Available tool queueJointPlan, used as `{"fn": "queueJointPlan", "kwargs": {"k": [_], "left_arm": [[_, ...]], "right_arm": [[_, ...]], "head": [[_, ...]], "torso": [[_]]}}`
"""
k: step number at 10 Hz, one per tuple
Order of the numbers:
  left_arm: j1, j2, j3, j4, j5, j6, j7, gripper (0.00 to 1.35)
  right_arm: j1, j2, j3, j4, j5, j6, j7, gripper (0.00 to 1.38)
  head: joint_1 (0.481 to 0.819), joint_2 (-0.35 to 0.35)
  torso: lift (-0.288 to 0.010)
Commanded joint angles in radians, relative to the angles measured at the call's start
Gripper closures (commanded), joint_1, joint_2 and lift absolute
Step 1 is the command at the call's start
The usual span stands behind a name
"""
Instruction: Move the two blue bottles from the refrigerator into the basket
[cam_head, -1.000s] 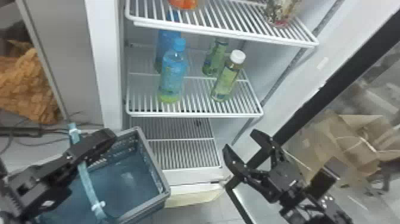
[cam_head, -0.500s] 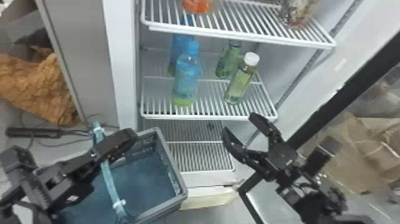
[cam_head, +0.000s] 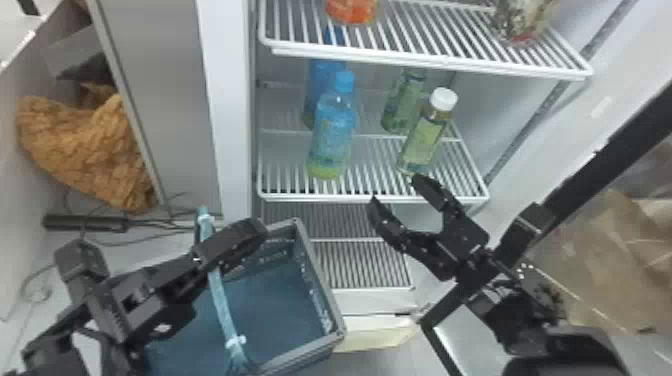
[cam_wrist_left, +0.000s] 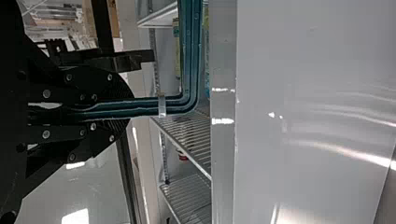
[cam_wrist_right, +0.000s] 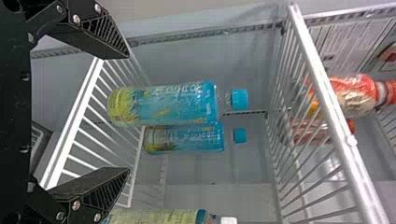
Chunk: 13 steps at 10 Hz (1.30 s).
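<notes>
Two blue bottles stand upright on the refrigerator shelf, toward its left edge: one near the front-left corner, the other behind it. The right gripper is just by the shelf's front edge, jaws spread apart. The left gripper has its jaws pinching the handle of the basket, lower than the shelf.

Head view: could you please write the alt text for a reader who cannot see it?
Two blue bottles stand one behind the other on a fridge shelf, beside two green bottles. The right hand is open near the shelf; the left hand grips a basket's handle at lower left.
</notes>
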Motion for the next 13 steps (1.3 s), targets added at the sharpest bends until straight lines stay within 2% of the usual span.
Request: {"fn": "queueJointPlan", "kwargs": {"k": [1,7,13], "left_arm": [[0.0,0.0,-0.005,0.002,0.001,0.002,0.0,1.2],[-0.005,0.0,-0.011,0.009,0.001,0.004,0.001,1.2],[-0.008,0.003,-0.015,0.009,0.001,0.004,0.001,1.2]], "right_arm": [[-0.055,-0.006,0.013,0.061,-0.004,0.0,0.0,0.2],[-0.246,-0.027,0.145,0.24,-0.004,-0.002,-0.018,0.19],[-0.406,-0.03,0.255,0.38,0.008,-0.01,-0.075,0.18]], "head": [[0.695,-0.212],[0.695,-0.168],[0.695,-0.11]], "torso": [[-0.22],[-0.22],[-0.22]]}}
